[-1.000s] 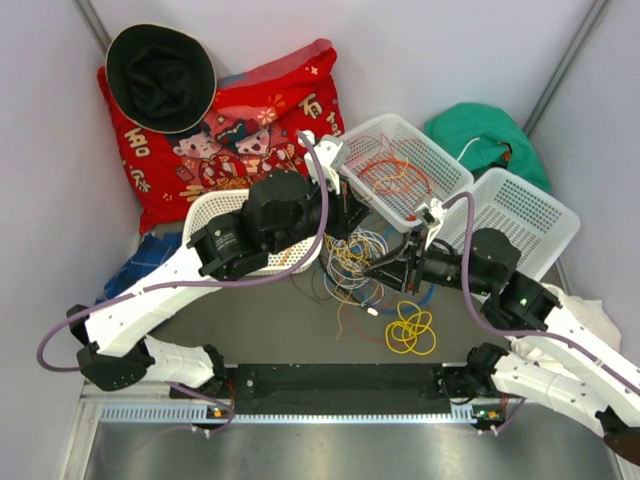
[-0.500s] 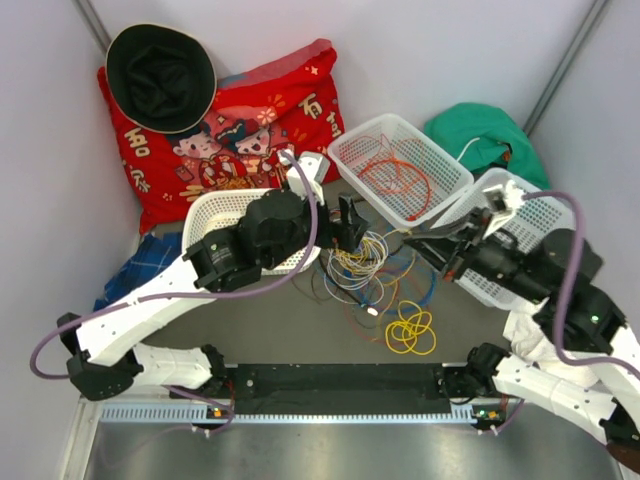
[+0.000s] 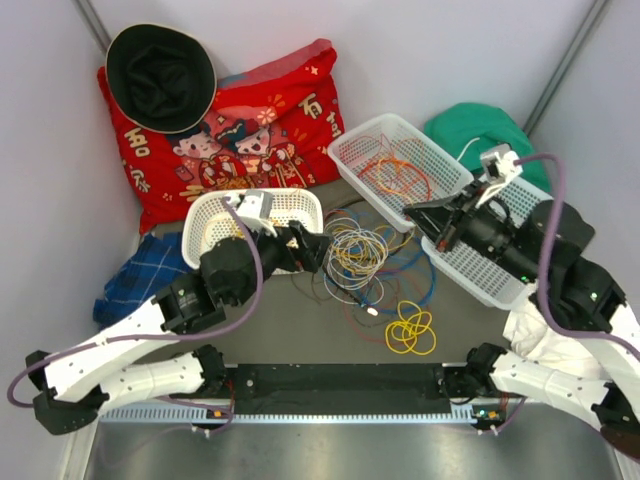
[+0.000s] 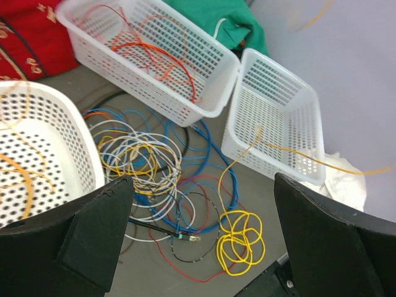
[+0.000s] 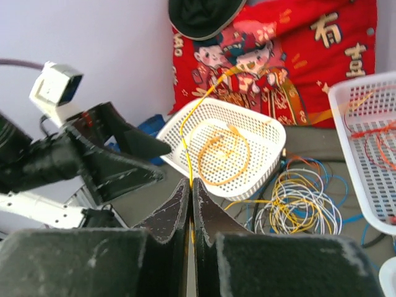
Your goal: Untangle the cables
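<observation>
The left pincer had drawn back and the right one had risen since a moment before. The right pincer (image 5: 190, 182) pinched a yellow cable (image 5: 187, 167) running ahead of it. The left pincer (image 4: 201, 179) gaped open, the cables (image 4: 154, 167) just ahead of it.

This looks like a robot test cell in a lab: plain white partition walls (image 3: 450, 60) enclose a grey table (image 3: 290, 330) holding staged props, namely a red cushion (image 3: 260, 110), a black hat (image 3: 160, 75) and white plastic baskets (image 3: 366, 133).

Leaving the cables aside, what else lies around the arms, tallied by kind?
White baskets: 3 (left, middle, right)
Black hat: 1
Red cushion: 1
Green cloth: 1
Blue checked cloth: 1
White cloth: 1
Total: 8
</observation>
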Controlling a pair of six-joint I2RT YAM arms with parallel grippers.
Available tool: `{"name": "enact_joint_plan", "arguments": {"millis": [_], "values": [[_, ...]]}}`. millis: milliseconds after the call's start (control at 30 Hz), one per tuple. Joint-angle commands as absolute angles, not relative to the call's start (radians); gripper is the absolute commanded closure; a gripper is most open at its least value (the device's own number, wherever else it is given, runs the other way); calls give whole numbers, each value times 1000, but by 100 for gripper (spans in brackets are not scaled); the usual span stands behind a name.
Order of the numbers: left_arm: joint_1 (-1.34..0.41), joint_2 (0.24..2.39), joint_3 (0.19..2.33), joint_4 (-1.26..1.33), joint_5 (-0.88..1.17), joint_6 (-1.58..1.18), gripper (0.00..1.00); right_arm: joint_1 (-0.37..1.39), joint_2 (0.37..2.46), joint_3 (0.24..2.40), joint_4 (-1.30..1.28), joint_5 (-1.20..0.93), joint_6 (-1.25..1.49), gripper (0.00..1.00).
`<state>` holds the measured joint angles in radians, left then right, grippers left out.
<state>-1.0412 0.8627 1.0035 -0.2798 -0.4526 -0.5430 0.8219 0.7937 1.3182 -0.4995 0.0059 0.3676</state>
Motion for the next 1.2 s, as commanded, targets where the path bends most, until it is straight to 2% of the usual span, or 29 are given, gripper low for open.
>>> {"name": "enact_joint_plan", "arguments": {"millis": [0,67,133,167,267,300,500,567,700,800,967,1167], "values": [[-1042,808,891,-21,-336,-518,1,833,856,1362,-480,63,388,100],[-1040,818,916,-89,-392,-554,1,833,906,1371,-444,63,387,100],[-1042,830,943,-262,-478,-639,1,831,974,1385,-411,63,380,100],[-1042,834,969,-328,-600,-682,1,833,1003,1411,-379,61,377,100],[-1042,831,995,-643,-792,-907,1,828,1137,1502,-341,42,361,100],[-1042,827,996,-760,-819,-967,1,825,1170,1529,-319,28,353,100],[-1042,691,968,-1064,-816,-1337,1,776,1468,1753,-288,-70,350,100],[-1042,629,936,-1091,-808,-1354,1,759,1529,1811,-281,-87,350,100],[-1042,418,842,-1023,-789,-1321,10,749,1690,1873,-241,-144,363,100],[-1040,344,796,-979,-776,-1281,11,747,1805,1933,-210,-217,396,100],[-1042,382,822,-974,-787,-1214,11,752,1988,2078,-224,-331,472,100],[-1040,465,853,-965,-792,-1147,11,807,2088,2106,-232,-417,456,100]]}}
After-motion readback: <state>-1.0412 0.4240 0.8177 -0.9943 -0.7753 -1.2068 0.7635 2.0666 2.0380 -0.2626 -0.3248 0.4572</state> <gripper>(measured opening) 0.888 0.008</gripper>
